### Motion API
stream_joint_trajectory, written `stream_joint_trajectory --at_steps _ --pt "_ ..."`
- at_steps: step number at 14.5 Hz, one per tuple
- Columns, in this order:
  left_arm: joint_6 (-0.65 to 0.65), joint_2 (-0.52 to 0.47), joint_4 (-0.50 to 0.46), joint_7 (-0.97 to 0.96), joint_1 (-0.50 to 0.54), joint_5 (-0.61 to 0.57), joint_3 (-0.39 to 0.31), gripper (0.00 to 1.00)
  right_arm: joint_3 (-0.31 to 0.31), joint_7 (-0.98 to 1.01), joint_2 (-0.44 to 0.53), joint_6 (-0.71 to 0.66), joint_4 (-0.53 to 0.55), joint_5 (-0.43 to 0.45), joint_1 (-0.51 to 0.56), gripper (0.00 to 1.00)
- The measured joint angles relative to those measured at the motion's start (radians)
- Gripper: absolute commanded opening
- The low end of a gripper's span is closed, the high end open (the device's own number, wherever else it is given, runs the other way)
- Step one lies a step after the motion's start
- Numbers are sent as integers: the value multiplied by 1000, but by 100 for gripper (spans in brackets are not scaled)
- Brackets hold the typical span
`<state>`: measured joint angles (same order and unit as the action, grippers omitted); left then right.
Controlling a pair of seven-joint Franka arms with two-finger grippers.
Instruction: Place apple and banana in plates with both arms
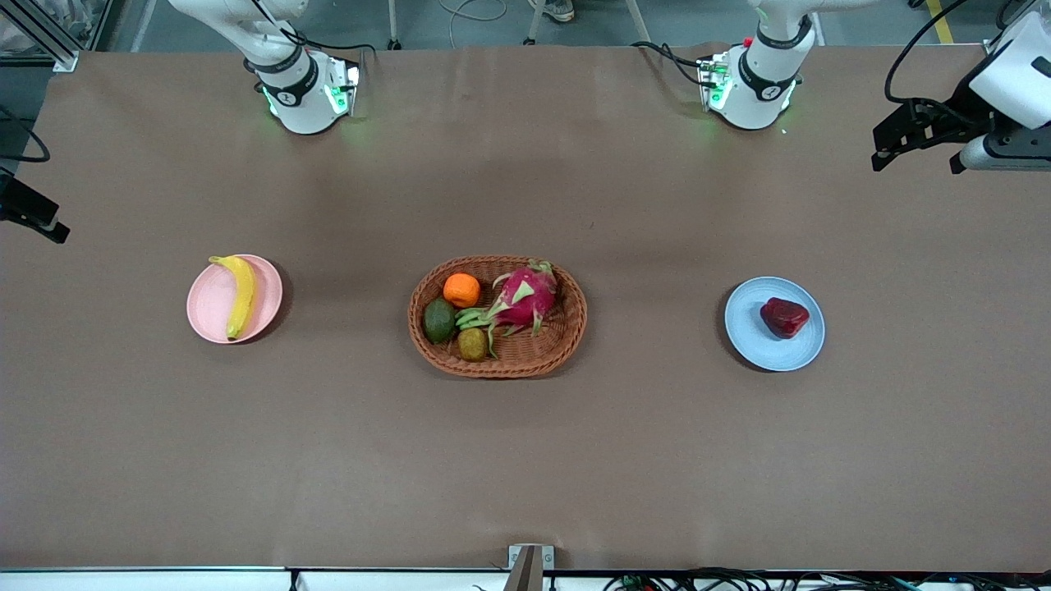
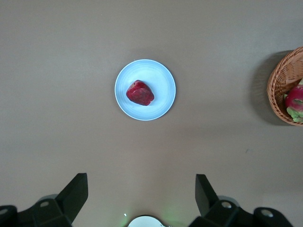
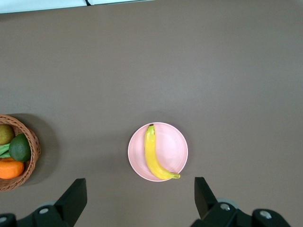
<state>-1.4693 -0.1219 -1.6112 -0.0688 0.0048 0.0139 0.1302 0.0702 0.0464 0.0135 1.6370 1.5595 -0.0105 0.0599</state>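
Observation:
The dark red apple point(image 1: 784, 317) lies on the light blue plate point(image 1: 755, 341) toward the left arm's end of the table. It also shows in the left wrist view point(image 2: 140, 92) on that plate point(image 2: 161, 75). The yellow banana point(image 1: 241, 294) lies on the pale pink plate point(image 1: 209, 304) toward the right arm's end, and shows in the right wrist view point(image 3: 156, 158) on its plate point(image 3: 137, 151). My left gripper point(image 1: 915, 162) point(image 2: 141, 183) is open and empty, high over the table's end. My right gripper point(image 1: 34, 215) point(image 3: 140, 185) is open and empty, high at the other end.
An oval wicker basket point(image 1: 566, 328) stands mid-table between the plates. It holds an orange point(image 1: 461, 290), a pink dragon fruit point(image 1: 525, 295), a green avocado point(image 1: 439, 320) and a brownish fruit point(image 1: 473, 344). The arm bases point(image 1: 304, 90) point(image 1: 751, 82) stand farthest from the front camera.

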Motion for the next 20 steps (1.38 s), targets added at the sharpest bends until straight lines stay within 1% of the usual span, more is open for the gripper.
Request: stream_joint_trajectory --at_steps 5,20 --pt "0 0 0 -37 -3 0 14 100 0 0 2 13 31 0 0 100" --pt "-1 0 8 -37 -1 -11 12 100 -6 -1 4 21 31 0 -5 100"
